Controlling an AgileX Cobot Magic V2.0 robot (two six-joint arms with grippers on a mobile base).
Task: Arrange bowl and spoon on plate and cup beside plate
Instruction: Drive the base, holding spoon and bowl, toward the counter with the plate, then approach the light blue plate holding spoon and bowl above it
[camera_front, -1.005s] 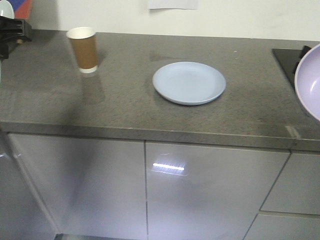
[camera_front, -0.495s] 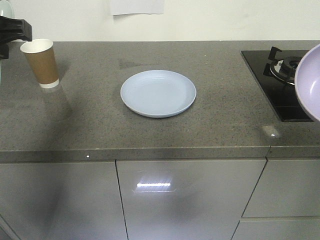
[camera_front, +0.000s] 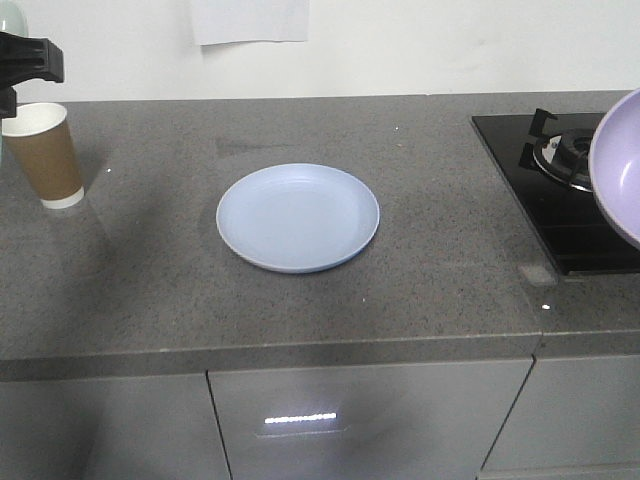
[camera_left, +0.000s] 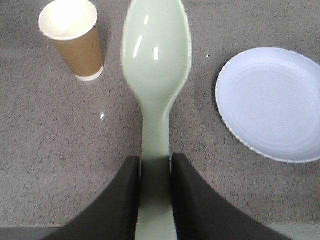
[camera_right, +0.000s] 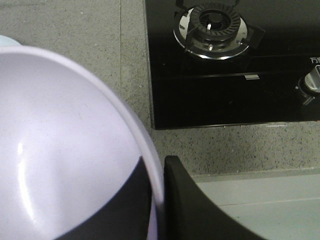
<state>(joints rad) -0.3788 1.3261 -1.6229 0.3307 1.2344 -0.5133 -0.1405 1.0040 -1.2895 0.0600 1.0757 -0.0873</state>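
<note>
The pale blue plate (camera_front: 298, 217) lies alone on the grey counter; in the left wrist view the plate (camera_left: 272, 102) is at the right. The brown paper cup (camera_front: 45, 155) stands upright at the far left, well apart from the plate. My left gripper (camera_left: 156, 165) is shut on the handle of the mint-green spoon (camera_left: 156, 60), which hangs above the counter between the cup (camera_left: 74, 37) and the plate. My right gripper (camera_right: 159, 175) is shut on the rim of the lavender bowl (camera_right: 60, 145), one finger inside and one outside. The bowl (camera_front: 620, 165) is held tilted above the counter's right end.
A black gas hob (camera_front: 560, 190) with a burner (camera_right: 212, 25) and a knob (camera_right: 309, 84) takes up the right of the counter, under the bowl. The counter's front edge (camera_front: 300, 350) runs above grey cabinet doors. A white wall with a paper sheet (camera_front: 250, 20) closes the back.
The whole scene has slid left and down in the front view: cup and plate moved leftward in the frame and the hob came further into sight. Both grippers keep their holds.
</note>
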